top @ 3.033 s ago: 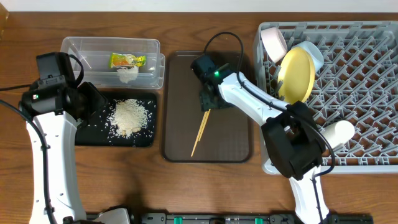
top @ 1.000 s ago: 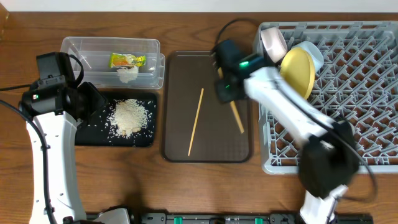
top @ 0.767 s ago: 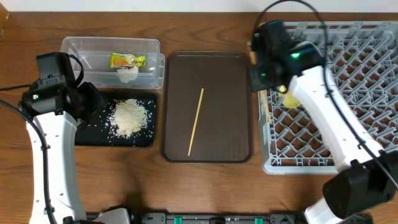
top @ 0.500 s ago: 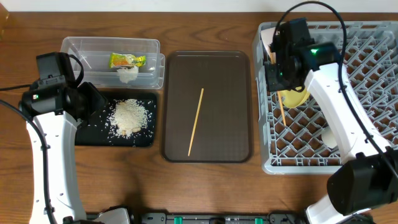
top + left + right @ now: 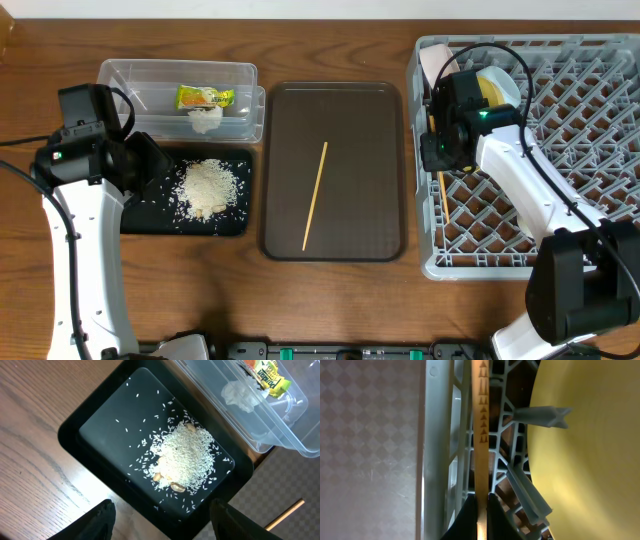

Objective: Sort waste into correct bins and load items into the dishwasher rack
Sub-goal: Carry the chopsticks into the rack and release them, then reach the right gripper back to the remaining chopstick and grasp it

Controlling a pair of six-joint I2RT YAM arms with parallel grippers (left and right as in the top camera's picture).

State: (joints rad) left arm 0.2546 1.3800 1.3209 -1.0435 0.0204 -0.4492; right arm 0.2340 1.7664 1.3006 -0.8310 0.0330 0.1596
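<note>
Mid-table, the dark-brown serving tray (image 5: pixel 370 150), with a loose chopstick (image 5: pixel 316 195) lying flat on it, just left of its centre and slightly slanted. Right of the serving tray, close against its right edge, the grey dishwasher rack (image 5: pixel 560 220). At the rack wall nearest the serving tray, the right gripper (image 5: pixel 438 155), jaws pressed together on a held chopstick (image 5: pixel 441 190), pinched between the dark fingertips (image 5: pixel 467 515). In the wrist view, held chopstick (image 5: pixel 481 435) running just inside the grey rack wall (image 5: pixel 437 435), parallel to the serving tray's right edge; cannot tell whether resting on the lattice or hanging just above it. On the side of that stick away from the serving tray, the yellow plate (image 5: pixel 580 460), upright among the pegs. Beyond the gripper, at the rack corner by the serving tray's far right corner, a white bowl (image 5: pixel 437 62). Left of the serving tray, by its far corner, the clear tub (image 5: pixel 120 80), holding the snack wrapper (image 5: pixel 205 97) and the crumpled tissue (image 5: pixel 205 120). Left of the serving tray's nearer half, the black tray (image 5: pixel 135 215), with rice (image 5: pixel 208 187) heaped near its middle and loose grains scattered around. Over the black tray's side farthest from the serving tray, the left gripper (image 5: pixel 162 510), jaws spread wide, nothing between them.
</note>
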